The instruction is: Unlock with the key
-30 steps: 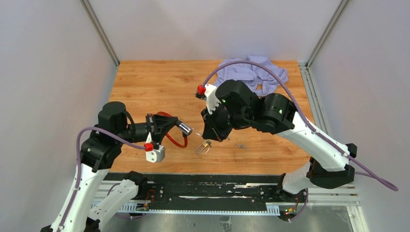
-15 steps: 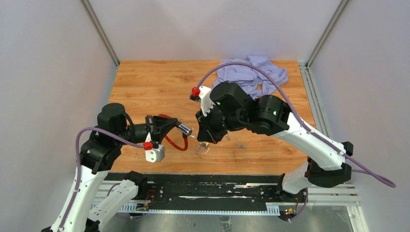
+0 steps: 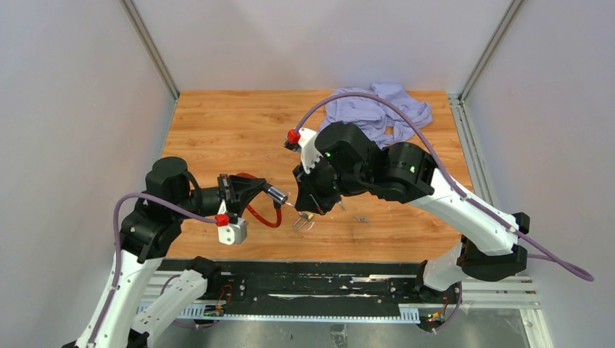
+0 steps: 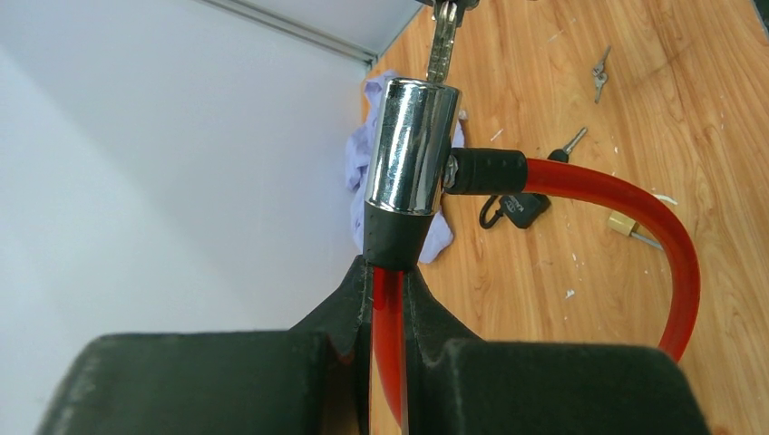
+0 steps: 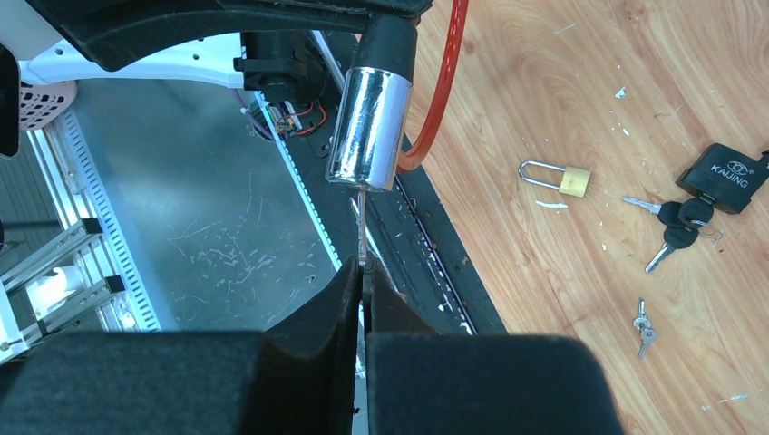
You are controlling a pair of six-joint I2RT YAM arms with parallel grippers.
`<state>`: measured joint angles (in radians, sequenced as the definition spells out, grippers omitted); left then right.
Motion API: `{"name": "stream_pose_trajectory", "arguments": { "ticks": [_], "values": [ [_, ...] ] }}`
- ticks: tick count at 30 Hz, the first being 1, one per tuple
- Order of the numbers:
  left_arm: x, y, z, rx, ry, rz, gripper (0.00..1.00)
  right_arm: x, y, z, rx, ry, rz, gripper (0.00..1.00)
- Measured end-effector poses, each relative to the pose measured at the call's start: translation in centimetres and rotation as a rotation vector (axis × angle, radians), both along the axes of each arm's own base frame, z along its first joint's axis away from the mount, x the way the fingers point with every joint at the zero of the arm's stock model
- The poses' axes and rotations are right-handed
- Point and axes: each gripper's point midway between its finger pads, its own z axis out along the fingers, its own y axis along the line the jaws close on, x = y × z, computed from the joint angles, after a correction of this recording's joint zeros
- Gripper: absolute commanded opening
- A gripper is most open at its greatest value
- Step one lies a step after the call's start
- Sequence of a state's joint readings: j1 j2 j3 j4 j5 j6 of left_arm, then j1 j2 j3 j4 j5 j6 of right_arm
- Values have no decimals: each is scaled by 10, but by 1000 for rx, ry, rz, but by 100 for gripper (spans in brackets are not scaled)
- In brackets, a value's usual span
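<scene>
Wooden table [image 3: 217, 123], key [image 5: 363, 231] touching cable lock [image 5: 367, 127]

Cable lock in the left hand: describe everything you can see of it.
The cable lock has a shiny chrome cylinder on a black collar, with a glossy red cable looping round to a black sleeve plugged into the cylinder's side, so it looks locked. It is held off the table, the left hand shut on the red cable just below the collar. The key, pinched in the right hand, meets the cylinder's end face; its depth cannot be told.
</scene>
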<state>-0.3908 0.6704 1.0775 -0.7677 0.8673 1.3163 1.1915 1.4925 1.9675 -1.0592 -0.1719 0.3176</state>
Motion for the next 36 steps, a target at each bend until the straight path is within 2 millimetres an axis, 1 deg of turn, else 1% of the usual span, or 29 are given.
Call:
{"name": "stream_pose_trajectory", "arguments": {
  "ticks": [7, 36],
  "values": [
    [0, 0, -4, 5, 2, 2, 0, 3, -1, 0, -4, -11, -13, 1],
    [3, 2, -7, 26, -35, 11, 0, 10, 0, -6, -31, -26, -35, 1]
  ]
}}
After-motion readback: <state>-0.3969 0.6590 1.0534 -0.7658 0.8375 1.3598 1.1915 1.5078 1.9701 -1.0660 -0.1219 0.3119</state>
